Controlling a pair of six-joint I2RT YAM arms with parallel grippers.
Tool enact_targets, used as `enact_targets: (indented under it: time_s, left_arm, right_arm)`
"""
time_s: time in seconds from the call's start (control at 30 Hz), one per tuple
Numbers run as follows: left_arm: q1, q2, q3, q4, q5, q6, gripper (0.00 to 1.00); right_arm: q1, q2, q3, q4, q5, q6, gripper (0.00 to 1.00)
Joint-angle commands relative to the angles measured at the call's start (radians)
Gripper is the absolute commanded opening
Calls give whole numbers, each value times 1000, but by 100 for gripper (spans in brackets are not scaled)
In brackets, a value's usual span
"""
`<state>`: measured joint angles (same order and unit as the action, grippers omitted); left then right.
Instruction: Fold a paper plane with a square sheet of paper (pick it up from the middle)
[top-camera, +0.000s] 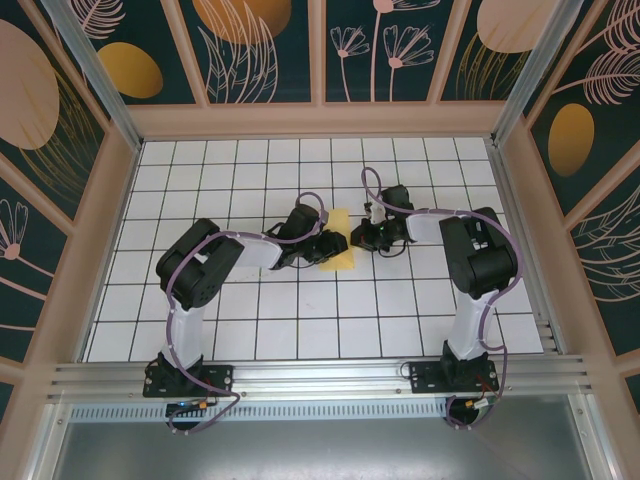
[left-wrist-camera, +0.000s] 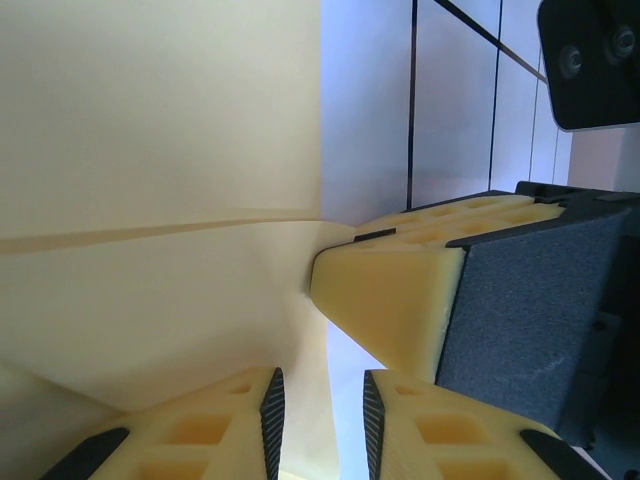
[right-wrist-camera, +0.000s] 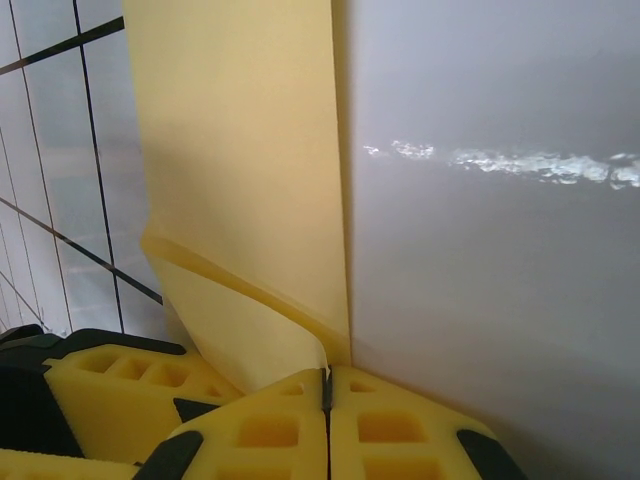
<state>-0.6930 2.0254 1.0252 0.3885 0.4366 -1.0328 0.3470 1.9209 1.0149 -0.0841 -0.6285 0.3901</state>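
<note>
The pale yellow sheet of paper (top-camera: 342, 225) lies mid-table as a narrow folded strip between the two grippers. My left gripper (top-camera: 328, 246) is at its left side. In the left wrist view that gripper (left-wrist-camera: 318, 420) is open and low over the sheet (left-wrist-camera: 160, 150), whose right edge runs through the gap between the fingers. My right gripper (top-camera: 358, 238) is at the strip's right edge. In the right wrist view it (right-wrist-camera: 326, 385) is shut on the edge of the paper (right-wrist-camera: 240, 150), and a flap lifts along a raised crease. The right gripper's finger (left-wrist-camera: 390, 300) touches the edge just beyond the left fingertips.
The white gridded table (top-camera: 250, 300) is boxed in by wooden walls with patterned panels (top-camera: 90, 250) on the left, back and right. An aluminium rail (top-camera: 320, 378) runs along the near edge where both arm bases are bolted.
</note>
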Motion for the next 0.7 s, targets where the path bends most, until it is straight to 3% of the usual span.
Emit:
enact_targets:
  time_s: [0.0,0.67]
  left_arm:
    - [-5,22,15,-26,-6,10,31]
    - [-4,-68,-15,6,-43,24,32]
  right_arm:
    - [11,30,22,-30,27,-28,7]
    - [32,4,37,-39,31,-39,5]
